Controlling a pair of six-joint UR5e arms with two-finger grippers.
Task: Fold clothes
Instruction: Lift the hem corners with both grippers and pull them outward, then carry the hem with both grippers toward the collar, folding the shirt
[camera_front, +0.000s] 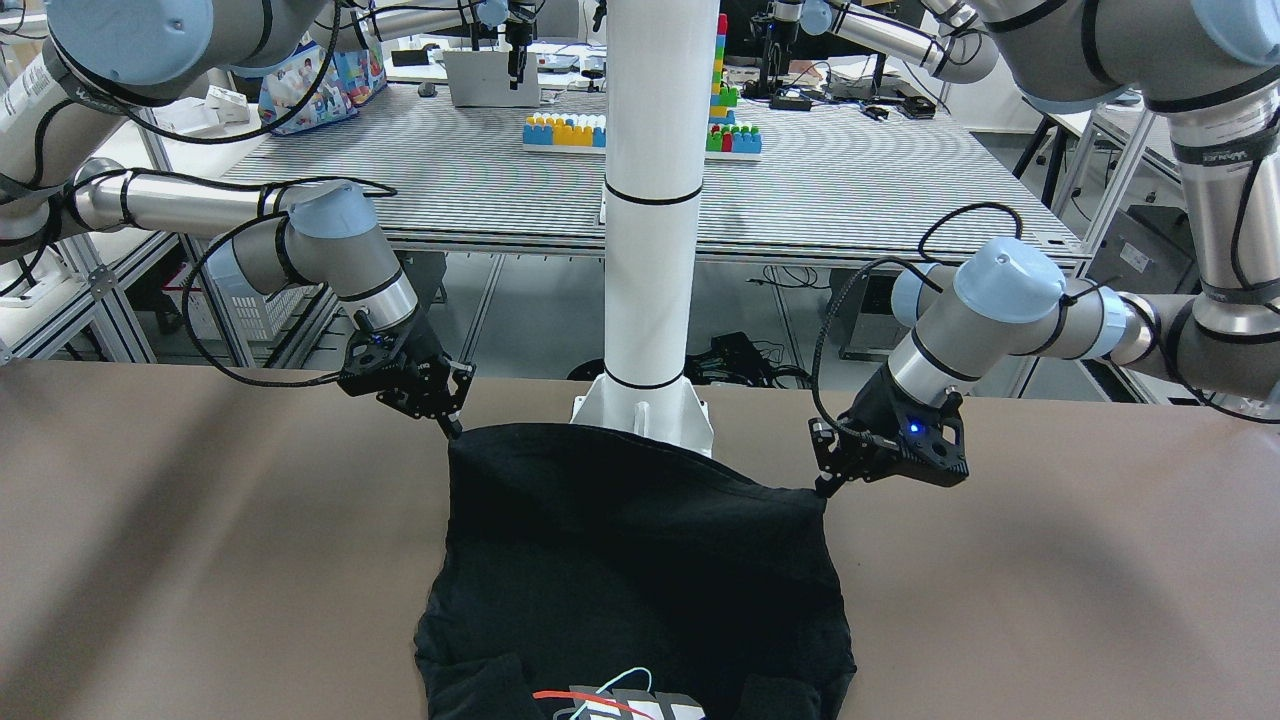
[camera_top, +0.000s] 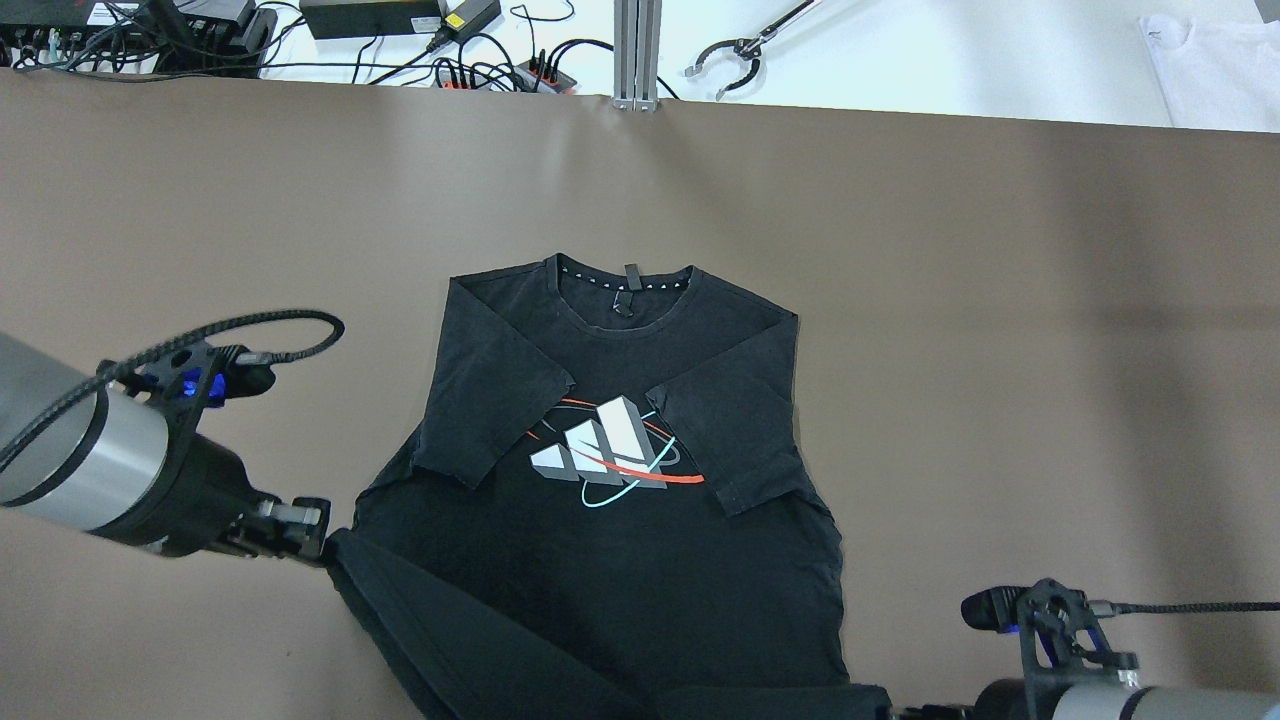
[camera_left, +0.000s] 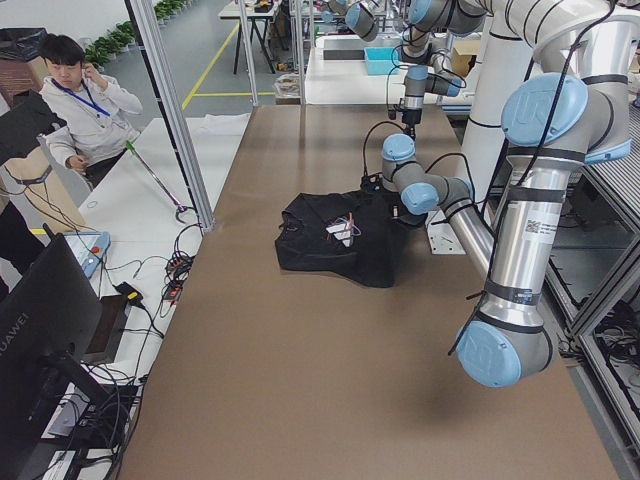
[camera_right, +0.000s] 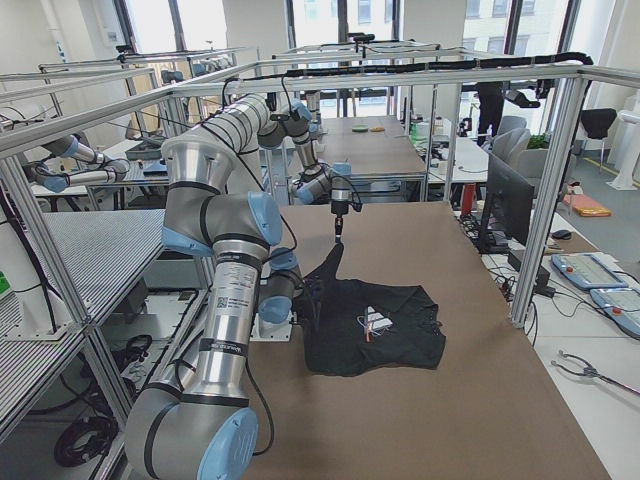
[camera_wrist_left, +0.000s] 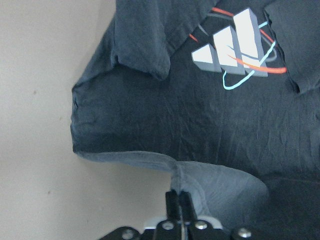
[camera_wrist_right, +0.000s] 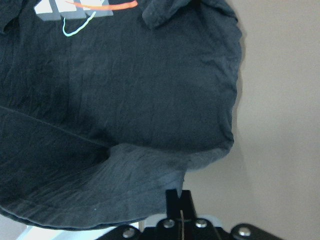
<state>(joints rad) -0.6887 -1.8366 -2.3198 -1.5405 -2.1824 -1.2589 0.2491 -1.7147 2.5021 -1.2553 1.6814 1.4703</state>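
Brown table surface (camera_top: 1000, 300) fills the overhead view. The black T-shirt (camera_top: 620, 570) lies at centre frame, with its collar (camera_top: 625, 285) toward the upper edge and its hem toward the lower edge. Both sleeves (camera_top: 490, 400) are folded inward over the chest, and their ends lie beside the printed logo (camera_top: 610, 450).

My left gripper (camera_top: 325, 535), at the lower left of the overhead view, is closed narrow on one hem corner. The left wrist view shows that fabric pinched between my fingertips and raised off the table. My right gripper (camera_front: 452, 428), left of centre in the front-facing view, pinches the opposite hem corner in the same way. The hem edge hangs between the two grips.

Step in hand, as I judge it: the hem-to-collar fold, with the sleeve folds complete.

Next move requires:
1. Carry both corners together and level over the logo toward the collar.
2. Keep the hem taut so the sleeves are not dragged.
3. Lower the corners onto the shoulders before releasing.
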